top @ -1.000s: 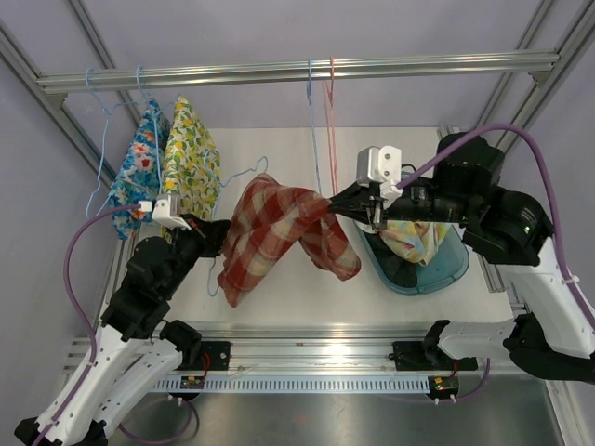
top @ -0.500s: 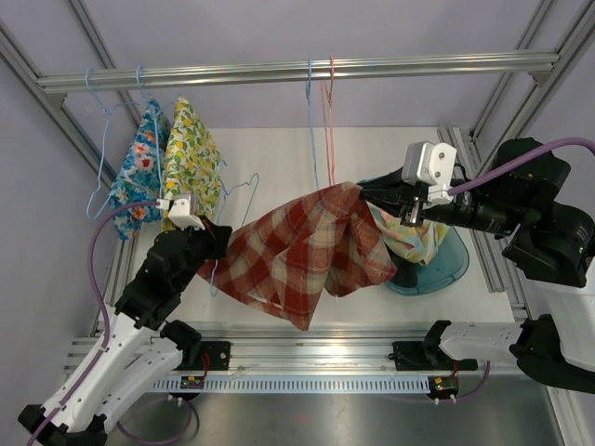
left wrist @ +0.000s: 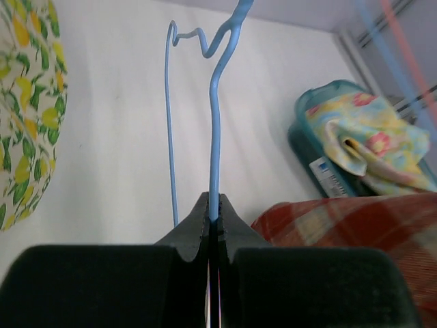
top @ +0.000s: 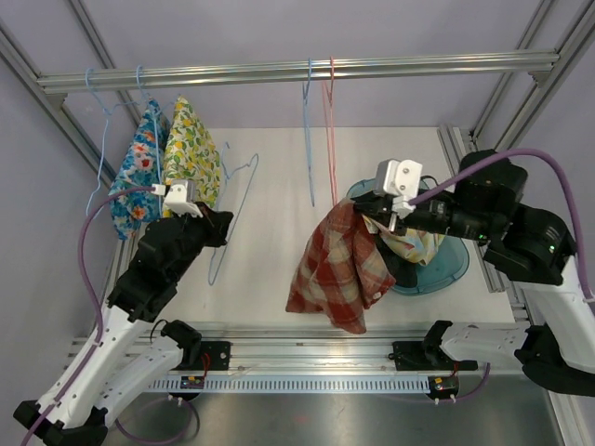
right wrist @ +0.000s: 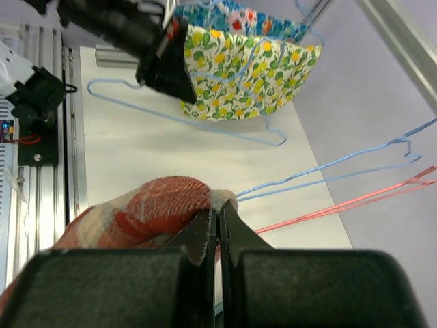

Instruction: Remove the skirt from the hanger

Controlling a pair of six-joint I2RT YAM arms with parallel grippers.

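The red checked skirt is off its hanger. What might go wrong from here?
The right fingers pinch only a small fold of the skirt, so it may slip and land beside the teal bin. The left fingers grip the bare hanger by thin wire; it may twist loose.

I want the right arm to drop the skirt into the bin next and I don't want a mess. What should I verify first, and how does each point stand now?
1. Skirt off the hanger: the plaid skirt hangs apart from the blue hanger, whose wire is bare. Ok.
2. Right gripper hold: its fingers are shut on a fold of the skirt. Ok.
3. Left gripper hold: shut on the hanger wire. Ok.
4. Skirt above the teal bin: most of the cloth hangs left of the bin, over the table. Not ok.
5. Room in the bin: a floral cloth already lies in it. Cannot tell how full.
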